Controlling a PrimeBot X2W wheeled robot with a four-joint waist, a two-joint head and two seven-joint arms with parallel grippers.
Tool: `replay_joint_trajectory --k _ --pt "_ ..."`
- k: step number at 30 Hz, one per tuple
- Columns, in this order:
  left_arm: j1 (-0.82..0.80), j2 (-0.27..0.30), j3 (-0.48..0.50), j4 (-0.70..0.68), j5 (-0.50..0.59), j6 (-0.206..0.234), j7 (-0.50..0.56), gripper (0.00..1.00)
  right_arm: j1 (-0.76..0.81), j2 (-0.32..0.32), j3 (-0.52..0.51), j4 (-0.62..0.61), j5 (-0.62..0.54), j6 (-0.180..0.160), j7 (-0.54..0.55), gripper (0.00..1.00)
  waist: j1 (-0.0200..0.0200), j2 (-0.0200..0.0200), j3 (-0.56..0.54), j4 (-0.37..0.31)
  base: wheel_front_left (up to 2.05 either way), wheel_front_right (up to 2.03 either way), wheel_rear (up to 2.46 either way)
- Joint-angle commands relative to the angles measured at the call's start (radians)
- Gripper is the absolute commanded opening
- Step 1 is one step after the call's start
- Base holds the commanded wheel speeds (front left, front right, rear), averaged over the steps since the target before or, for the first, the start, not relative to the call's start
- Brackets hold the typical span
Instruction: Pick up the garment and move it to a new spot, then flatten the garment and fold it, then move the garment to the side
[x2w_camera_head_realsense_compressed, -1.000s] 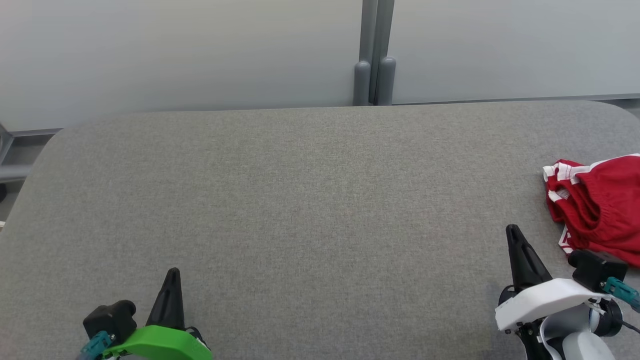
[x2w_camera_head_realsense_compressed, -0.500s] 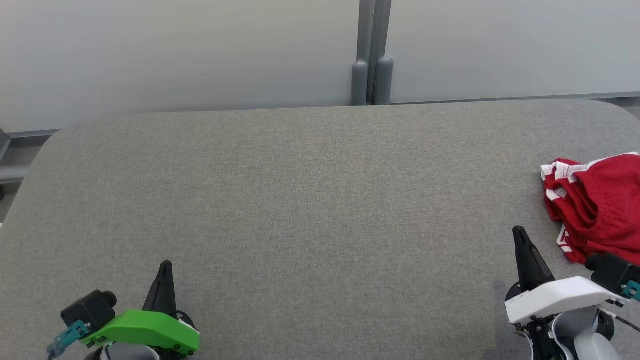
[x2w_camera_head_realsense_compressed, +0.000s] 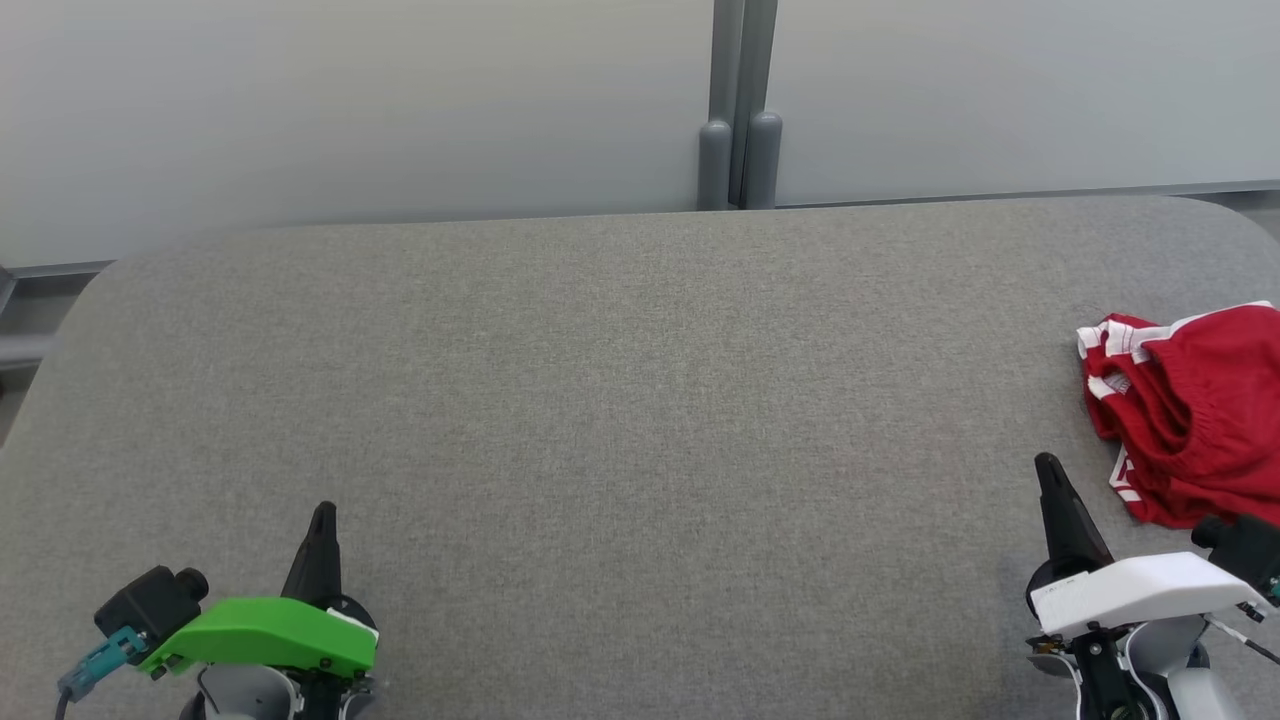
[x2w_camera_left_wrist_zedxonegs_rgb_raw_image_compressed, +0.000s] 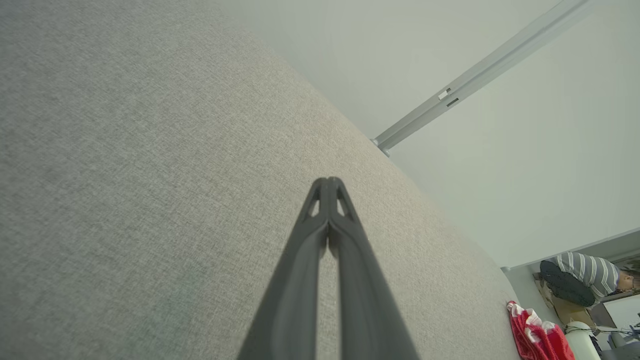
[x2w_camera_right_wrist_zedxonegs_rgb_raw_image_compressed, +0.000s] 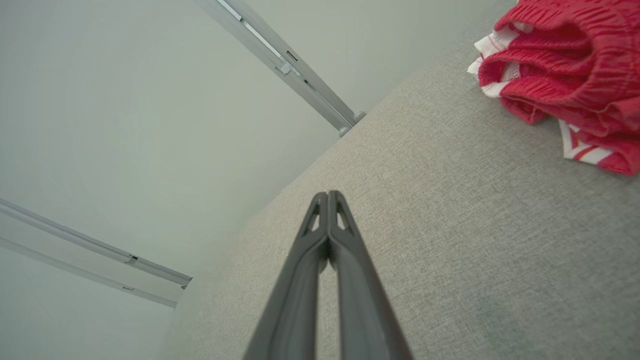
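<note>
Grey fabric table (x2w_camera_head_realsense_compressed: 600, 400), folded red garment (x2w_camera_head_realsense_compressed: 1200, 410)

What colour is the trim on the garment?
White, striped against the red garment, clearest in the right wrist view.

Grey padded table (x2w_camera_head_realsense_compressed: 600, 350) before pale wall panels (x2w_camera_head_realsense_compressed: 350, 100).

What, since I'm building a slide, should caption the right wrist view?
Shut right claw points across the grey table, folded red garment apart at upper right.
</note>
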Motion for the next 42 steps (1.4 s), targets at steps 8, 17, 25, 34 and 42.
replay_joint_trajectory --k 8,17,25,34,42 --pt "-0.044 -0.013 0.04 0.003 -0.089 -0.026 0.03 0.0 -0.03 -0.007 -0.011 -0.002 0.114 0.0 0.012 0.0 0.0 0.0022 0.001 -0.003 0.0 0.0 0.0" --pt "-0.06 -0.029 0.072 0.013 -0.169 -0.048 0.06 0.0 -0.034 -0.008 -0.019 0.005 0.218 0.0 0.026 0.0 0.0 0.0026 0.001 -0.007 0.0 0.0 0.0" --pt "-0.072 -0.042 0.099 0.022 -0.234 -0.065 0.086 0.0 -0.037 -0.009 -0.025 0.012 0.303 0.0 0.036 0.0 0.0 0.003 0.002 -0.01 0.0 0.0 0.0" --pt "-0.085 -0.055 0.127 0.032 -0.299 -0.083 0.111 0.0 -0.041 -0.009 -0.032 0.018 0.392 0.0 0.046 0.0 0.0 0.0035 0.002 -0.014 0.0 0.0 0.0" --pt "-0.096 -0.067 0.151 0.04 -0.357 -0.098 0.133 0.0 -0.044 -0.01 -0.037 0.023 0.464 0.0 0.055 0.0 0.0 0.0039 0.003 -0.017 0.0 0.0 0.0"
